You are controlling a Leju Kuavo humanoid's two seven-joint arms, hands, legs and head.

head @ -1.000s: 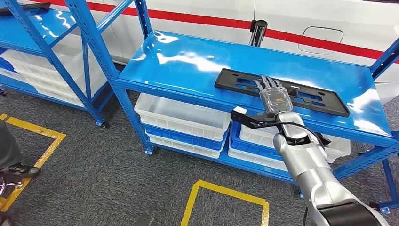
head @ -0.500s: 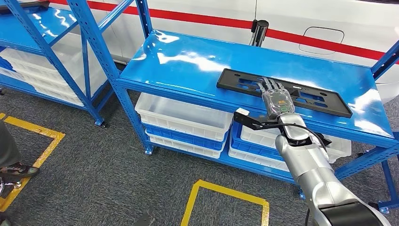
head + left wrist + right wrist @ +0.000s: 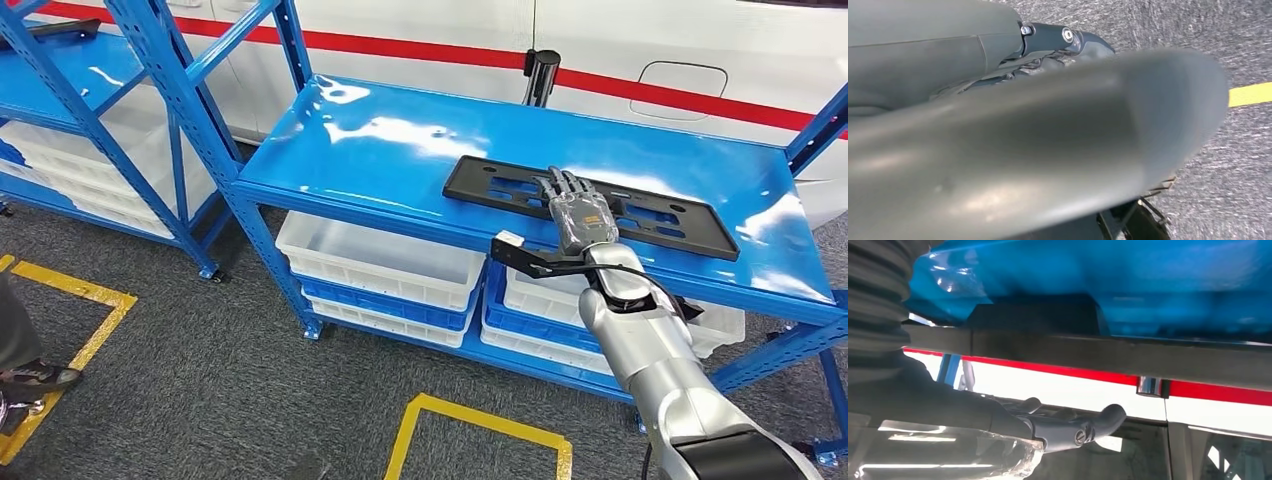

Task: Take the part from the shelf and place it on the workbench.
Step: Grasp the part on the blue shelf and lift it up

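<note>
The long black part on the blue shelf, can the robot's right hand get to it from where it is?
Probably yes. The right hand is already over the near edge of the long black part, which lies flat on the blue shelf top with nothing on or around it. Whether the fingers actually grip it is hard to tell.

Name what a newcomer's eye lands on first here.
The long flat black plastic part lying across the glossy blue metal shelf top stands out most. The robot's right hand lies over its middle, fingers stretched forward. Below sit white plastic bins, with yellow floor tape nearer.
</note>
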